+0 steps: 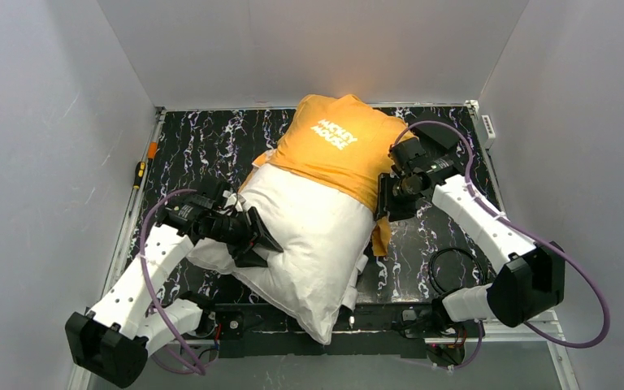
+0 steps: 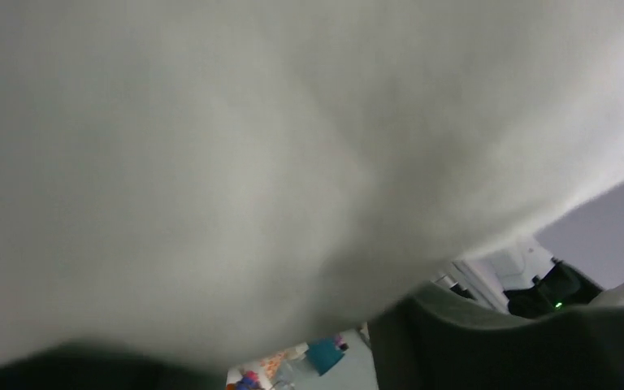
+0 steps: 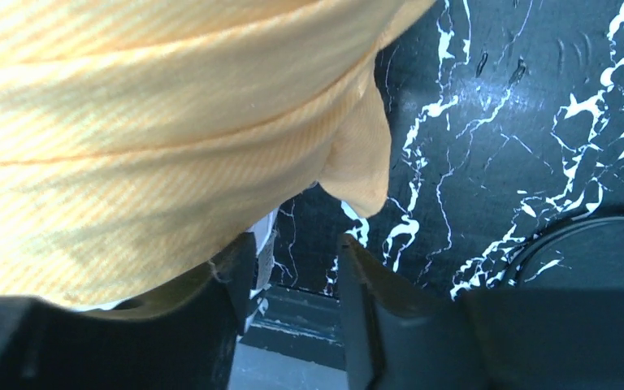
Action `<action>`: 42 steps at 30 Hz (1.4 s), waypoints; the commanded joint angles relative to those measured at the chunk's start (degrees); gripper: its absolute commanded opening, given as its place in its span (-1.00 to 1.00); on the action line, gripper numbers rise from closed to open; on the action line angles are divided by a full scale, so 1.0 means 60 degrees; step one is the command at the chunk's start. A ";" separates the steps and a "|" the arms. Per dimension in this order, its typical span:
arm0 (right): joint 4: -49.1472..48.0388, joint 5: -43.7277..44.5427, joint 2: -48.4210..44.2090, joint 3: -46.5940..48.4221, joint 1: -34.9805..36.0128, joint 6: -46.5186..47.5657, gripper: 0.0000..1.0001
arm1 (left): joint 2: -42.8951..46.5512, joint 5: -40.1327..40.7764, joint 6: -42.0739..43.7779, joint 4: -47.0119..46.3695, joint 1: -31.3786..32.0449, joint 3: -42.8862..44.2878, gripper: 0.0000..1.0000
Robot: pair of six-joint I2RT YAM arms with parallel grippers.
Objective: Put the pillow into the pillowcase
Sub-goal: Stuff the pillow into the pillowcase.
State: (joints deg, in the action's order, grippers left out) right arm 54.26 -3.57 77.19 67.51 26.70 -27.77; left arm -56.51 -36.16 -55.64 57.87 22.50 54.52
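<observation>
Right fingers (image 3: 398, 333) (parted) touch the pillowcase (image 1: 337, 154), half over the pillow (image 1: 309, 236)

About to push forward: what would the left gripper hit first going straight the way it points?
The pillow. The left gripper points into its side, and white fabric fills the left wrist view, so contact looks immediate, though depth is unclear.
</observation>
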 commanded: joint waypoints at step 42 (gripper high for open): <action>-0.0466 -0.1250 0.2652 0.3681 0.0041 0.3555 -0.97 | -0.2277 0.0482 -0.0871 -0.3243 -0.2126 0.0726 -1.00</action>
State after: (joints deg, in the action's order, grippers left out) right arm 46.17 1.69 96.73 82.74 26.96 -9.15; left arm -70.89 -34.70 -57.49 42.30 10.63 60.36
